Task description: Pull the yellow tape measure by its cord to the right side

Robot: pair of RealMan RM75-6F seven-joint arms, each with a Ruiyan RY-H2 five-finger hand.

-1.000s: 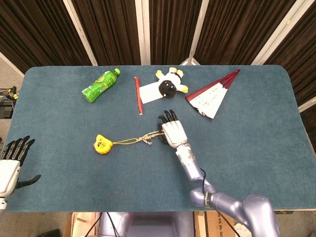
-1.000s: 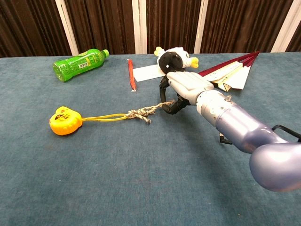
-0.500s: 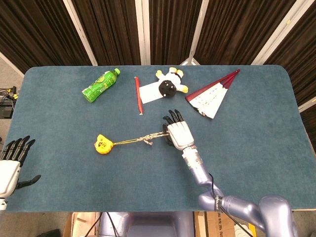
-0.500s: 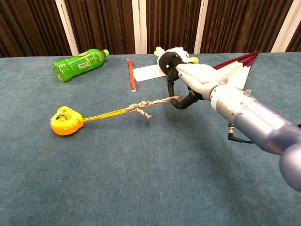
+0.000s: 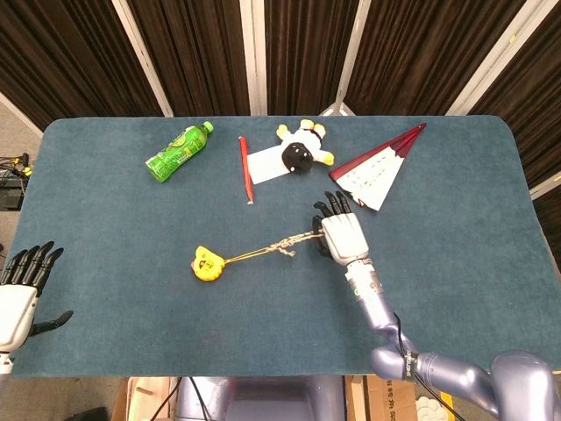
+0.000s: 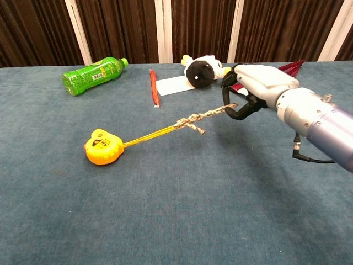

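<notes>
Right hand (image 6: 251, 91) grips the braided end of the cord (image 6: 204, 116), fingers curled around it, raised off the tabletop (image 5: 456, 210). Cord runs taut toward 8 o'clock down to the tape measure (image 6: 103, 153), which lies on the tabletop left of centre. Left hand (image 5: 19, 289) sits at the near left edge, fingers spread, holding nothing. Far side: bottle (image 5: 178, 152) at 11 o'clock, red-wrapped stick (image 5: 245, 168), paper (image 5: 265, 164) under a plush toy (image 5: 300, 149), folded fan (image 5: 379, 167) at 1 o'clock.
</notes>
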